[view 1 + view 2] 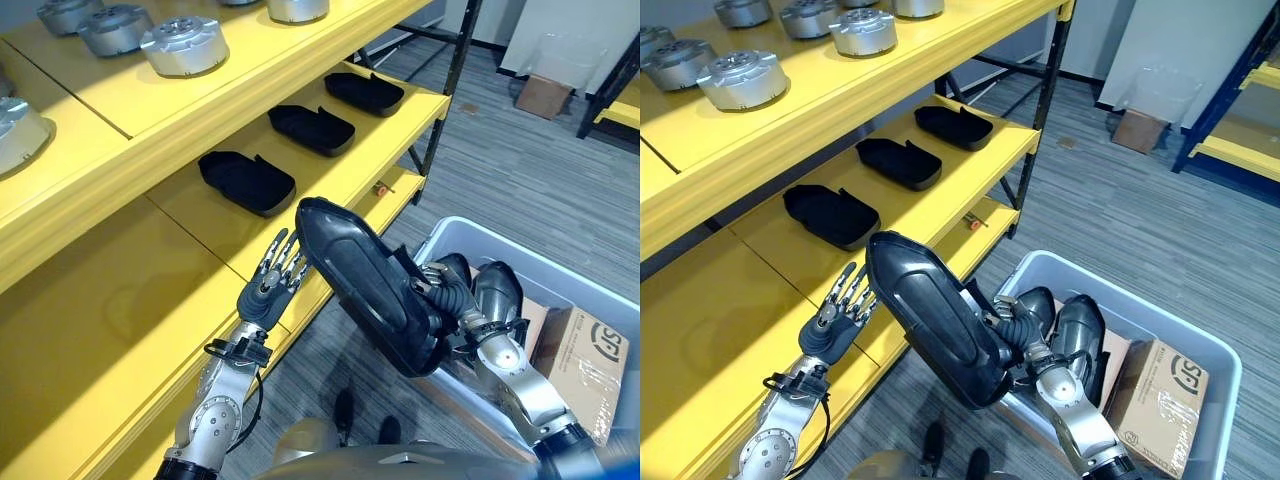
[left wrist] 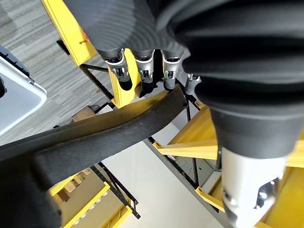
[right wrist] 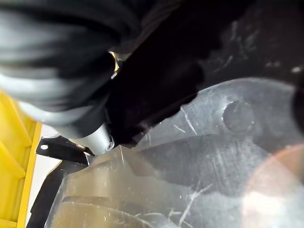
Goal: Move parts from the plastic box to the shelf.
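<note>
A long black shell part [image 1: 365, 285] hangs tilted in the air between the grey plastic box [image 1: 560, 265] and the yellow shelf [image 1: 330, 195]. My right hand [image 1: 440, 290] is curled round its lower edge, just above the box. My left hand [image 1: 272, 280] is open, its straight fingers [image 2: 142, 71] resting against the part's upper end [image 2: 109, 133] in front of the middle shelf board. Three matching black parts [image 1: 247, 182] lie in a row on that board. In the right wrist view the black part's shiny, scratched surface is seen close up.
Silver round parts [image 1: 185, 45] stand on the upper shelf board. The plastic box also holds dark grey parts [image 1: 497, 290] and a cardboard carton [image 1: 590, 365]. A brown box [image 1: 545, 95] sits on the grey floor beyond, near another yellow rack [image 1: 615, 105].
</note>
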